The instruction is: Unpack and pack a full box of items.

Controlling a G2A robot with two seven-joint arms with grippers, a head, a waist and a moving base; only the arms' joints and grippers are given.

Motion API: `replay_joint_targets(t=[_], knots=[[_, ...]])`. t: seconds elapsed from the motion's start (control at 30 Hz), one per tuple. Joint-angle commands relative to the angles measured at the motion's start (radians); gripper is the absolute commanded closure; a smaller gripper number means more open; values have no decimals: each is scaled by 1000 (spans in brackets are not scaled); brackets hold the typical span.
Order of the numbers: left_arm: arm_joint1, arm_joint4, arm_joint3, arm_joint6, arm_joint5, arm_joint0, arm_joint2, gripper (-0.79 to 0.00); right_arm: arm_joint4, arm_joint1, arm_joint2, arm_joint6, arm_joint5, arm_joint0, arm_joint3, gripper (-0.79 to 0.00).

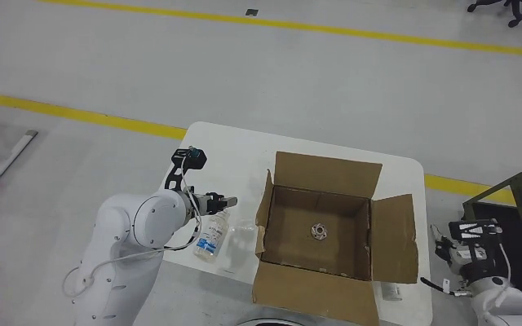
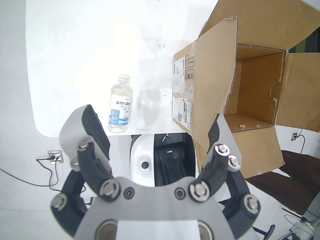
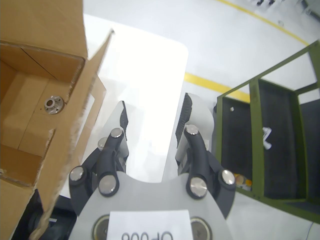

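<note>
The left hand [image 2: 155,116] is hovering wide open and empty near the bottle [image 1: 214,235], which is lying on the worktop [image 1: 236,155] left of the box [image 1: 314,292] in the top view, seemingly unpacked. The right hand [image 3: 155,101], likewise open and empty, is moving at lower right. A metal fitting [image 1: 318,232] is sitting inside the box.

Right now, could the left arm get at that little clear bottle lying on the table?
Probably yes. The bottle lies in the open on the white table, beside the cardboard box, and the left end effector hangs open near it with nothing between.
</note>
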Motion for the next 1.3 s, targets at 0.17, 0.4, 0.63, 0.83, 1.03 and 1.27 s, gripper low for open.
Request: replay_joint_targets(t=[0.17,0.4,0.63,0.83,1.03,1.27], knots=[[0,0,0,0,0,0,0,-785,-42,6,-65,-49,-152,33,-85,0],[0,0,0,0,0,0,0,-785,-287,16,-405,177,-226,206,-49,0],[0,0,0,0,0,0,0,-785,-400,-7,-725,396,-194,521,252,0],[0,0,0,0,0,0,0,-785,-349,-31,-842,454,-162,668,427,0],[0,0,0,0,0,0,0,-785,-349,-31,-842,454,-162,668,427,0],[0,0,0,0,0,0,0,-785,-349,-31,-842,454,-162,668,427,0]])
